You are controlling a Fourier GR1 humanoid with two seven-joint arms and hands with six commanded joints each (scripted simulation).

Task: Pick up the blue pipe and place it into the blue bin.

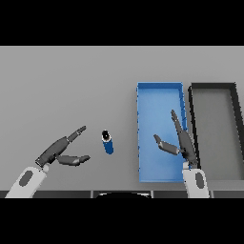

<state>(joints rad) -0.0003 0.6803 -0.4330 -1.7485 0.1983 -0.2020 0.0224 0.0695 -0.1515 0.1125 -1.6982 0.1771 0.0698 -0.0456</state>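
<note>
Blue pipe [108,142] stands on the grey table [62,86], near the left hand [61,151] (fingers spread, holding nothing) and left of the blue bin [159,97]. Right hand [180,141] hovers over the bin, fingers straight; a dark bin [213,87] sits just beside.

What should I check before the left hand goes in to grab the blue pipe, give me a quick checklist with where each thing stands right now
1. Blue pipe in view and free on the grey table: ok.
2. Left hand open, fingers straight, ready to close: ok.
3. Left hand holding the pipe: not ok, it is beside the pipe and apart from it.
4. Blue bin holds no objects: ok.
5. Drop path into the bin clear: not ok, the right hand is over the bin, open.
6. Whether the pipe stands upright or lies tilted: it stands upright.
</note>
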